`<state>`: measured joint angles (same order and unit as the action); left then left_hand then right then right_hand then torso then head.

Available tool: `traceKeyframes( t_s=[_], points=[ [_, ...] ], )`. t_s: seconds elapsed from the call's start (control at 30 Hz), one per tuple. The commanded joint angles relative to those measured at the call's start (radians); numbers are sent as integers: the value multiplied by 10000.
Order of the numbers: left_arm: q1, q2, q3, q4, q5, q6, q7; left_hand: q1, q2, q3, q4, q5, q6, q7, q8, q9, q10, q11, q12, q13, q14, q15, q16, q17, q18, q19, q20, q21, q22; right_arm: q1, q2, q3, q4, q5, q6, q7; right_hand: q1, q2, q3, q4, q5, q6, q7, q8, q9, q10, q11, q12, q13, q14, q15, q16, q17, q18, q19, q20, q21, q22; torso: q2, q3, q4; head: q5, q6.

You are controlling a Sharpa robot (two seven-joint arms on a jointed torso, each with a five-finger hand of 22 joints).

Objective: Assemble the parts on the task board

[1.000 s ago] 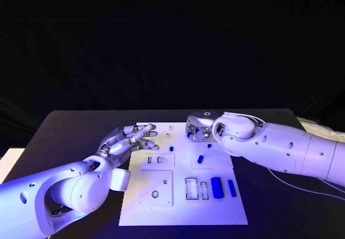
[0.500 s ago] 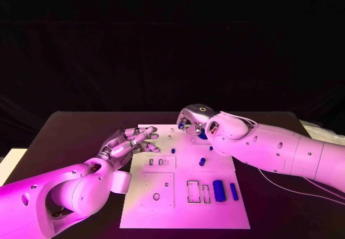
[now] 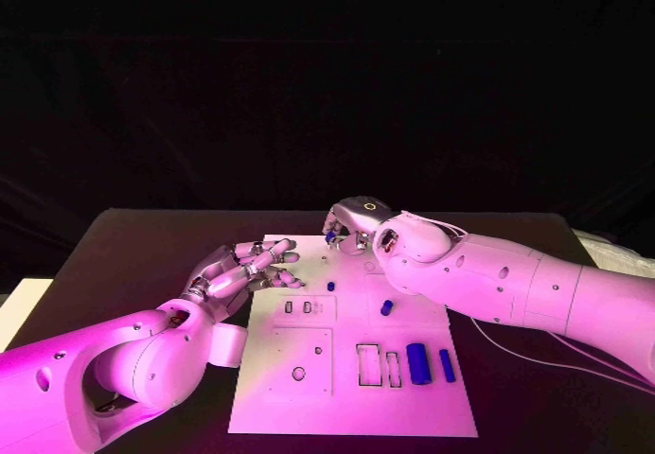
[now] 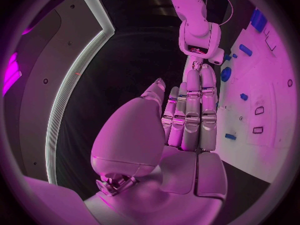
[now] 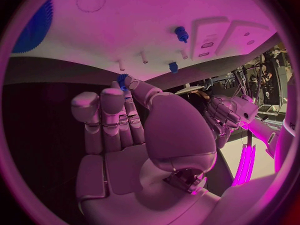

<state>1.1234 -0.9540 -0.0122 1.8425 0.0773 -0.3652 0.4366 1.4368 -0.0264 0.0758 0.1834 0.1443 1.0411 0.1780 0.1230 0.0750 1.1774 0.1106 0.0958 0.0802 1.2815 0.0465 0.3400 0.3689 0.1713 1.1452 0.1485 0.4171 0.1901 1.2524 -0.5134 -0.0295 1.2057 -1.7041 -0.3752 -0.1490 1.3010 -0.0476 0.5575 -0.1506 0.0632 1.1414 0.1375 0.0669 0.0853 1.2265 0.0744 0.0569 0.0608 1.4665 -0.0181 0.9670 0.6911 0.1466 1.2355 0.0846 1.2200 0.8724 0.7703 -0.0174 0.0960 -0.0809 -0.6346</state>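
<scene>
at board's far edge — right hand fingers pinching blue part

Two glossy white rounded arms, small dark screw holes, silver segmented-fingered left hand, right hand

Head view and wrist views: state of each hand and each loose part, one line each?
Left hand: holds nothing, fingers apart, over the board's left edge.
Right hand: at the board's far edge, pinches a small blue gear.
Task board: flat on the table.
Two blue bars: lying flat, near right.
Small blue piece: lying loose mid-board.
Blue peg: on the board; upright or lying, cannot tell.
</scene>
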Motion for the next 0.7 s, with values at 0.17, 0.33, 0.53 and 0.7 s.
traceKeyframes(
  t_s=[0.17,0.33,0.53,0.7],
  points=[
    [40,5,9,54,19,210,28,96,-29,12,-61,-59,-16,38,-42,-12,-53,45,-53,4,-57,-12,4,16,82,-74,-9,55,17,-27,136,-4,-180,-21,618,-106,50,-12,46,18,15,-52,35,-41,5,-41,-2,35,20,-14,37,41,18,-161,-39,28,57,13,26,-12,18,27,-47],
    [51,2,9,60,19,212,24,99,-30,12,-66,-60,-17,41,-45,-12,-54,48,-60,4,-72,-8,-5,25,81,-84,-6,54,17,-31,183,-8,-210,-63,825,-136,26,-34,43,36,16,-61,38,-39,4,-54,2,36,21,-14,42,59,29,-160,-50,36,62,12,24,-13,22,43,-99],
    [62,-10,9,66,19,208,12,99,-30,12,-66,-60,-17,41,-45,-12,-54,48,-60,4,-72,-8,-5,25,81,-84,-6,54,17,-34,186,-10,-237,-159,999,-240,26,-34,43,36,16,-61,38,-39,4,-54,2,36,21,-14,42,59,29,-160,-50,36,62,12,40,-14,-4,56,-114],
    [73,-11,9,72,19,217,0,99,-30,12,-66,-60,-17,41,-45,-12,-54,48,-60,4,-72,-8,-5,25,81,-84,-6,54,17,-35,233,-12,-304,-194,997,-304,-17,-73,38,70,9,-87,41,-42,0,-89,9,34,20,-29,51,52,-3,-153,-89,51,54,-18,46,-9,2,46,-107]
  ],
)
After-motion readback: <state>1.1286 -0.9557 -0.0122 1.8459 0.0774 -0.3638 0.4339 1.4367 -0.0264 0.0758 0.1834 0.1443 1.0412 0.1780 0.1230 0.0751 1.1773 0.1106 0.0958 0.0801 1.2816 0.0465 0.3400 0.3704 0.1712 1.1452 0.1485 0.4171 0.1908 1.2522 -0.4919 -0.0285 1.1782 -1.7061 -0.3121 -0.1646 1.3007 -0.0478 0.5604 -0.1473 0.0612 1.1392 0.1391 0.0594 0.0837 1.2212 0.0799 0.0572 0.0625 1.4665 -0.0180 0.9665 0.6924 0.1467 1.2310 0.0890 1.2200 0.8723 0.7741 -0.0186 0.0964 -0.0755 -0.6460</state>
